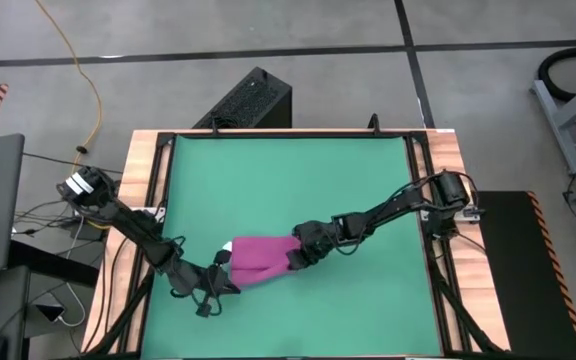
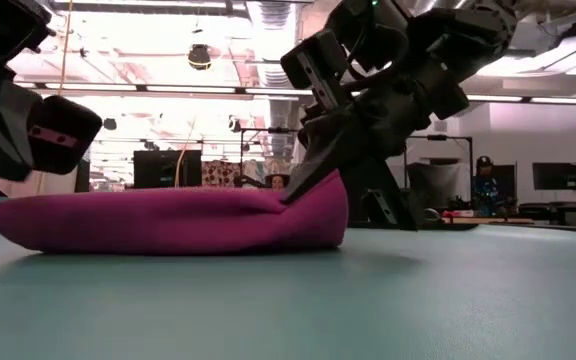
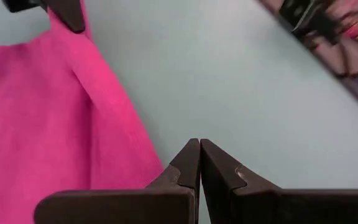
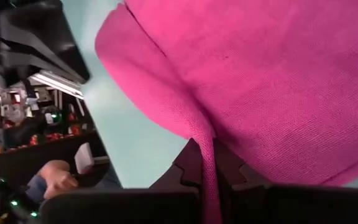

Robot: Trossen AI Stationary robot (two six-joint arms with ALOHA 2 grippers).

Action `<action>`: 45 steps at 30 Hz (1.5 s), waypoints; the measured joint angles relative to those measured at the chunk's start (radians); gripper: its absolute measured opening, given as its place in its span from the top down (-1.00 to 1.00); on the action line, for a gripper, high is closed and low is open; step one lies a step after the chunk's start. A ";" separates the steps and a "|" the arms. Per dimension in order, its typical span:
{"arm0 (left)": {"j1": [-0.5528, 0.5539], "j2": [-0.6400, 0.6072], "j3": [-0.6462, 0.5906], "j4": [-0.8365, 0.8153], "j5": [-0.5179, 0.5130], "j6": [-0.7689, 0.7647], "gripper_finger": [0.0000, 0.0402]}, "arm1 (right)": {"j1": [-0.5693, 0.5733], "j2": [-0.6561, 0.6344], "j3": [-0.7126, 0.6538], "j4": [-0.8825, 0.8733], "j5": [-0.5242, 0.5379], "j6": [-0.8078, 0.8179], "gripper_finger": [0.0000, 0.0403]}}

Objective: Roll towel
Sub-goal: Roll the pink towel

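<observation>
Your right gripper (image 4: 207, 163) has its jaws clenched on a pinched fold of the towel (image 1: 260, 257), the fabric running down between the two dark fingers (image 4: 185, 168) in the right wrist view. Your left gripper (image 3: 199, 149) has its jaws pressed together with nothing between them, the tips meeting over bare green mat (image 1: 288, 190) just beside the towel's edge.

You can see the towel lying near the front middle of the mat, a magenta-purple bundle stretched between the two arms. In the high view your right gripper (image 1: 298, 258) sits at the towel's right end, and your left gripper (image 1: 224, 272) at its left end, where a small white tag (image 1: 227, 246) shows at the edge.

From table height the towel (image 2: 168, 220) rests flat along most of its length, while the end held by your right gripper (image 2: 303, 190) is lifted into a peak above the mat. Your left gripper's dark body (image 2: 28, 125) hangs over the opposite end.

Beyond the table a person (image 2: 484, 185) stands in the room, and in the right wrist view a person's hand (image 4: 58, 176) shows past the table edge.
</observation>
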 joint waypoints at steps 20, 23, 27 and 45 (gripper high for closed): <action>-0.054 0.056 0.155 -0.356 -0.208 0.043 1.00 | -0.046 -0.009 0.001 -0.011 -0.011 0.011 0.90; -0.056 0.087 0.159 -0.390 -0.235 0.022 1.00 | -0.046 -0.009 0.001 0.003 -0.011 0.003 0.90; -0.054 0.100 0.163 -0.427 -0.277 0.000 1.00 | -0.039 -0.009 0.001 0.008 -0.011 -0.006 0.90; -0.054 0.100 0.163 -0.446 -0.437 0.085 1.00 | -0.025 -0.009 0.001 -0.005 -0.007 -0.037 0.90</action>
